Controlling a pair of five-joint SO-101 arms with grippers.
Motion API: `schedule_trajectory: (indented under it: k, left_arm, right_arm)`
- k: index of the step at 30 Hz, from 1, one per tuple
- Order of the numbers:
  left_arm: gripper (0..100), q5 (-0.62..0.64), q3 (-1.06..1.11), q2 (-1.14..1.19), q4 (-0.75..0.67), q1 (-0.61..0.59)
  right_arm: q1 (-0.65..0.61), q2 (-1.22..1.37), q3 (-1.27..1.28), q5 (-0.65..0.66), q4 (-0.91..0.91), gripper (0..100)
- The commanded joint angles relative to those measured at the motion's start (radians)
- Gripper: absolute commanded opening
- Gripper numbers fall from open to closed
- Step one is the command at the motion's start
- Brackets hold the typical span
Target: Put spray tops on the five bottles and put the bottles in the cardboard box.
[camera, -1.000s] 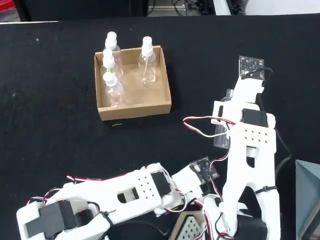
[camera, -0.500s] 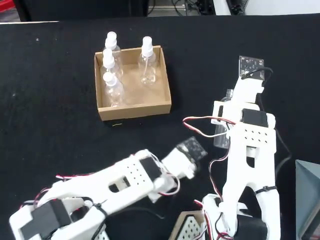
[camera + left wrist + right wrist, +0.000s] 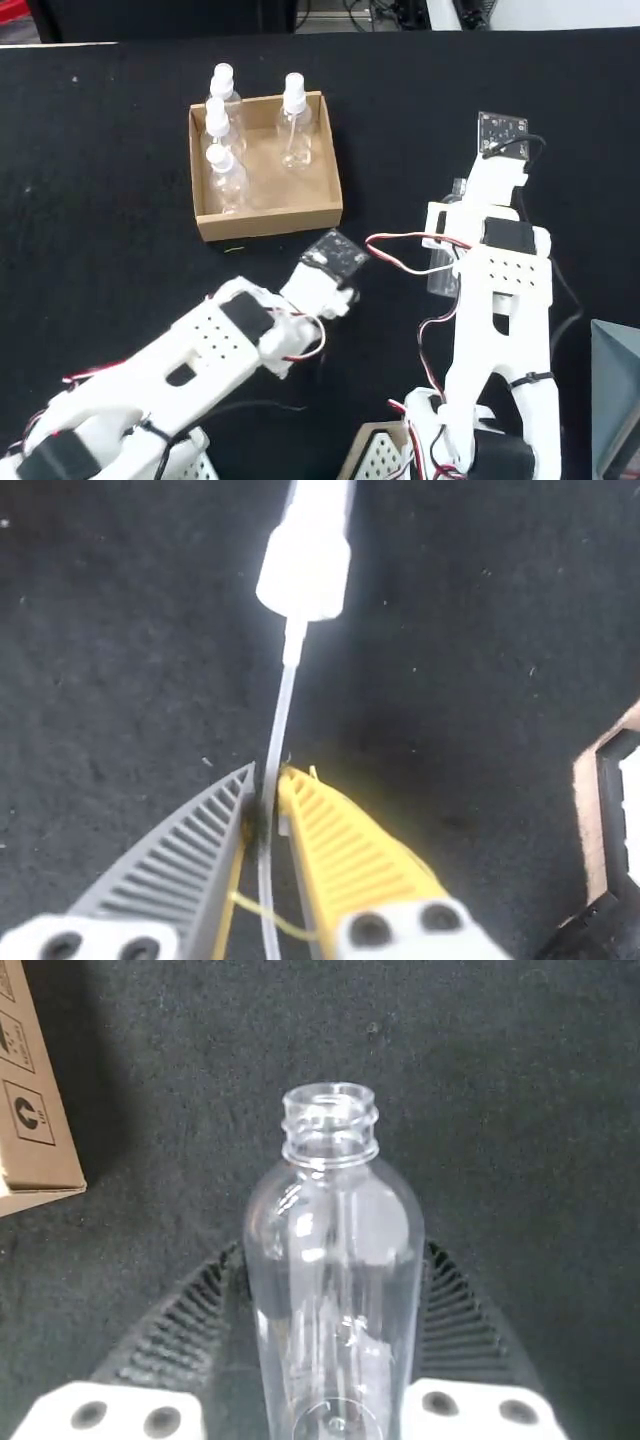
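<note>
My left fingers (image 3: 335, 845) pinch the spray top (image 3: 305, 565) by its tube, mid-frame. My right fingers (image 3: 175, 1330) clamp the open bottle (image 3: 330, 1125), centre right. Four capped bottles (image 3: 225, 175) stand in the cardboard box (image 3: 268, 218), upper left.

Here's the left arm (image 3: 190, 360) and the right arm (image 3: 500, 300), both white plastic shells drilled with grids of small holes, black servo blocks set in, red, white and black cables looping along them. The left gripper (image 3: 265, 780) shows one grey ribbed finger and one yellow. The right gripper (image 3: 333, 1250) has two dark ribbed fingers, both grippers on white bases with round screw holes.
</note>
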Motion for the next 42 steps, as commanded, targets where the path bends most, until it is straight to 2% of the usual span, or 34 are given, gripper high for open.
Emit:
schedule_trajectory:
  k: [1,4,10,16,35,42]
  left_arm:
    - [3,-0.011,0.002,-0.089,0.028,-0.039]
    - [4,-0.017,-0.031,-0.095,0.08,-0.074]
    - [25,-0.009,-0.073,-0.097,0.16,-0.133]
    - [22,-0.009,-0.11,-0.092,0.161,-0.13]
    - [22,-0.017,-0.269,-0.083,0.17,-0.122]
    - [20,-0.014,-0.369,0.143,0.172,-0.047]
  right_arm:
    - [0.031,-0.05,-0.012,-0.003,-0.021,15.2]
    - [0.031,-0.05,-0.012,-0.003,-0.021,15.2]
    - [0.031,-0.05,-0.012,-0.005,-0.021,15.2]
    - [0.031,-0.05,-0.012,-0.005,-0.021,15.2]
    - [0.089,-0.048,-0.008,-0.006,-0.049,14.9]
    - [0.089,-0.048,-0.008,-0.006,-0.049,14.9]
